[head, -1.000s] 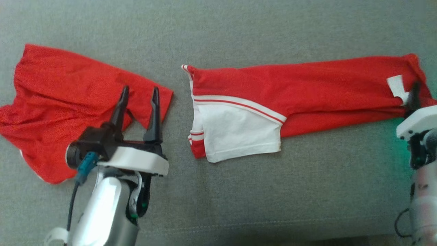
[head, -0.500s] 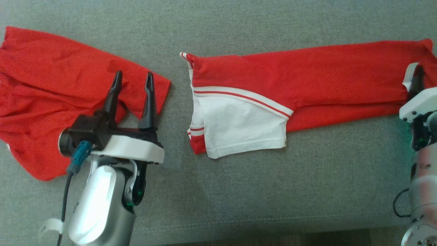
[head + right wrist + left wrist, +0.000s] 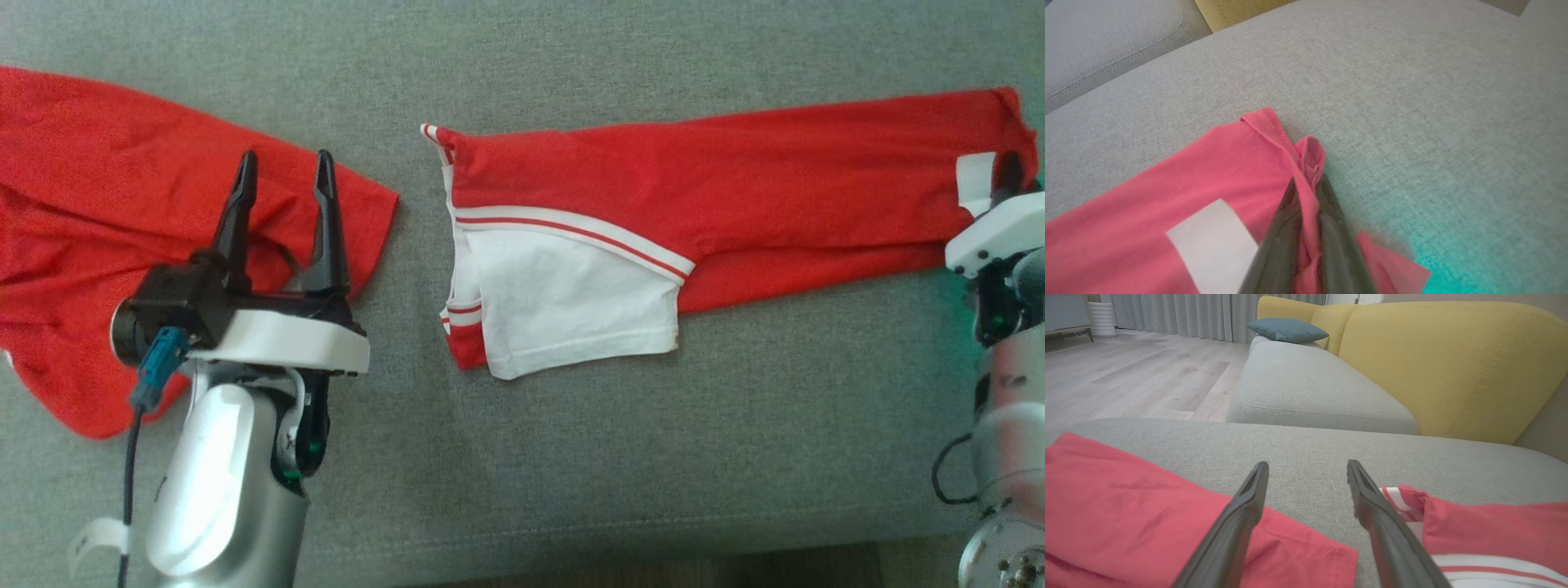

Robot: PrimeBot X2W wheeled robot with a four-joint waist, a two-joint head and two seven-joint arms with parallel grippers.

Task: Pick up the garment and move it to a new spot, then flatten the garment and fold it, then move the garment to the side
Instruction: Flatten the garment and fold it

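I see the red garment with white panel and striped trim (image 3: 702,188) stretched out lengthwise on the grey fabric sofa seat (image 3: 653,457). My right pincer (image 3: 1012,175) is at the garment's right end, clenched on a bunched fold of red hem, just beside a white rectangular label (image 3: 971,175). My left pincer (image 3: 283,163) hangs left of the garment, released, fingers spread wide, above the edge of a plain red crumpled cloth (image 3: 98,204). I cannot tell whether the tips touch it. That cloth lies left of the garment, with a strip of bare seat between them.
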